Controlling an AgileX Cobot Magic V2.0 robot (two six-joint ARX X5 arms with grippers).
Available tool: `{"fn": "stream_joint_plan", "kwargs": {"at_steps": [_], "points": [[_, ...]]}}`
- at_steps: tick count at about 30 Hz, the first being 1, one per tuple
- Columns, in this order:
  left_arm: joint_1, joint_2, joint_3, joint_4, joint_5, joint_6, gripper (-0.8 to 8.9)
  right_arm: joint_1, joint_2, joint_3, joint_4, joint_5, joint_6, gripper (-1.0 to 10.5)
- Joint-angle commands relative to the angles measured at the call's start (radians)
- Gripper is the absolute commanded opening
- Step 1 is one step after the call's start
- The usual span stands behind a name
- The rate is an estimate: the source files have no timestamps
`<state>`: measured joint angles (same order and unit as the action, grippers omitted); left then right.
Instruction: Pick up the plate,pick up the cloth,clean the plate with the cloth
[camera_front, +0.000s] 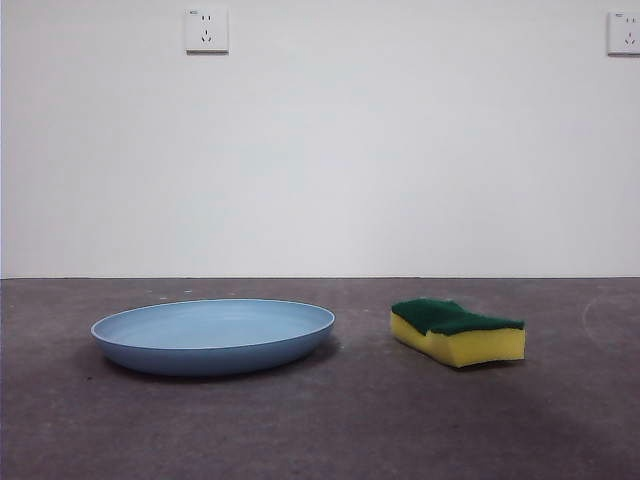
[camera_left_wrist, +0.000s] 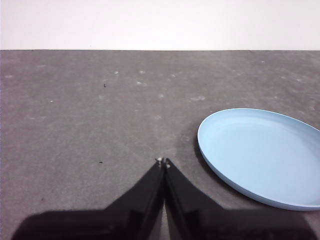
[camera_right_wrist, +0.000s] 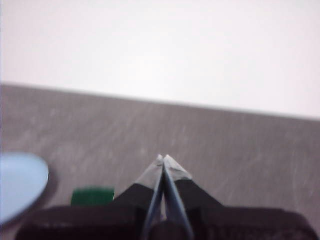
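Left wrist view: the left gripper (camera_left_wrist: 163, 161) is seen with its two black jaws pressed together, tips touching, nothing held between them. It is held above bare table (camera_left_wrist: 90, 115), with the plate (camera_left_wrist: 262, 155) lying just beside it and untouched. In the right wrist view the right gripper (camera_right_wrist: 163, 159) is likewise closed on nothing, its jaws meeting at a point; that picture is blurred, but a green patch of the sponge (camera_right_wrist: 93, 195) and an edge of the plate (camera_right_wrist: 20, 182) can be made out close by.

No step is judged to have been started: both things lie on the table and neither is gripped. The first pick, that of the plate, is still to be made. For it the left jaws would need to be opened and brought over the raised rim.

In the front view the plate (camera_front: 213, 335) is shown as a wide, shallow, light-blue round dish with a smooth rim, resting flat. The sponge (camera_front: 458, 332), yellow foam under a dark green scouring layer with a pinched waist, lies green side up, apart from the plate.
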<state>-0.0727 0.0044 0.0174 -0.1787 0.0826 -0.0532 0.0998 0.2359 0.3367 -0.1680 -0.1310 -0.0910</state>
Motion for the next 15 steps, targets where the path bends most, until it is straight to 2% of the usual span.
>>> {"fn": "stream_joint_plan", "kwargs": {"at_steps": [1, 8, 15], "points": [[0.003, -0.002, -0.014, 0.002, -0.001, -0.006, -0.03, 0.0, -0.046, -0.095, 0.005, -0.002, 0.006, 0.0], [0.003, -0.002, -0.014, 0.002, -0.001, -0.006, -0.03, 0.008, -0.153, -0.269, 0.011, -0.001, 0.094, 0.0], [0.003, -0.002, -0.013, 0.002, -0.001, -0.006, -0.03, 0.008, -0.235, -0.331, -0.008, -0.001, 0.127, 0.0]]}}
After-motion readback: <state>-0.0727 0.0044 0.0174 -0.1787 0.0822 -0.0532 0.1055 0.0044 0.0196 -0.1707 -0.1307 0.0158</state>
